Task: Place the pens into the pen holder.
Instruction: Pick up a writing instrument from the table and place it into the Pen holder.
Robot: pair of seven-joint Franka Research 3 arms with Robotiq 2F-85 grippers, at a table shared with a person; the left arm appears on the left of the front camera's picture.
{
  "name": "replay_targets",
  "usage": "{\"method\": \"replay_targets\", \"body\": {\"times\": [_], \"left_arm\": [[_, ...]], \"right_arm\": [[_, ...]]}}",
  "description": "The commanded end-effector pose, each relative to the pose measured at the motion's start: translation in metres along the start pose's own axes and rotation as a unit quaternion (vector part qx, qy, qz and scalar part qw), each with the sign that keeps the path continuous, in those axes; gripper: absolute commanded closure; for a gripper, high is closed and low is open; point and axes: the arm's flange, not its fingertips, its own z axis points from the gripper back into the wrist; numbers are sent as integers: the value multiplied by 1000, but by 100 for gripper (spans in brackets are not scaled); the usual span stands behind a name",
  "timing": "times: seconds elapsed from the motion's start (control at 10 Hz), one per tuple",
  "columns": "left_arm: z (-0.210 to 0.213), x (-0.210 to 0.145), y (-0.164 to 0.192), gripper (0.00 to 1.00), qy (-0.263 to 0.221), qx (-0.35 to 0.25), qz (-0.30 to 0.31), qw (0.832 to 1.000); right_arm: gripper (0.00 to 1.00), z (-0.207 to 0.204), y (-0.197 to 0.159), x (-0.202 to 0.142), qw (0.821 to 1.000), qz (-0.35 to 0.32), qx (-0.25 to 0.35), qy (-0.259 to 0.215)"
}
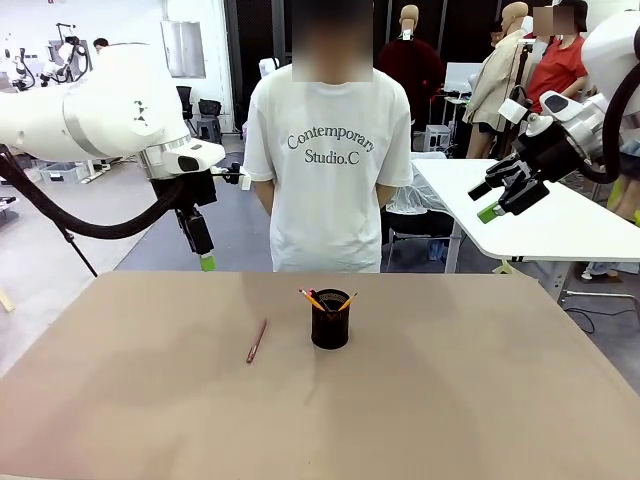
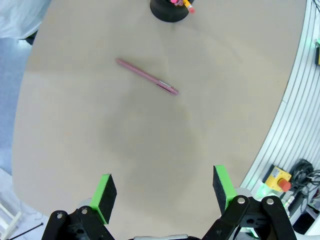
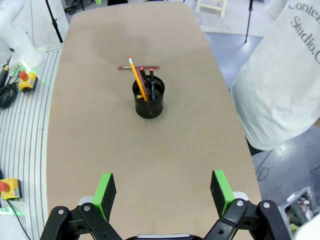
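The black mesh pen holder [image 1: 330,322] [image 3: 148,103] stands upright in the middle of the table. A yellow pencil [image 3: 137,79] and a black pen with a red end [image 3: 150,80] lean inside it. A reddish-brown pen [image 1: 257,340] [image 2: 147,76] lies flat on the table just left of the holder [image 2: 169,9]. My left gripper [image 1: 205,258] [image 2: 164,192] hangs open and empty above the table's far left edge. My right gripper [image 1: 491,200] [image 3: 162,192] is raised high off the far right side, also open and empty.
A person in a white T-shirt [image 1: 328,165] stands at the far edge of the tan table [image 1: 450,400], arms down. A white table [image 1: 560,220] is behind on the right. The metal table frame [image 2: 295,125] runs along one side.
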Motion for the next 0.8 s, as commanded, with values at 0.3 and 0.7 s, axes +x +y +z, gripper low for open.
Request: {"method": "replay_targets", "body": {"times": [0.3, 0.7], "left_arm": [[7, -3, 1, 0, -6, 6, 4, 1000], [-13, 28, -6, 0, 65, -6, 134, 989]], "right_arm": [[0, 2, 4, 2, 1000, -9, 2, 0], [0, 2, 4, 2, 1000, -9, 2, 0]]}}
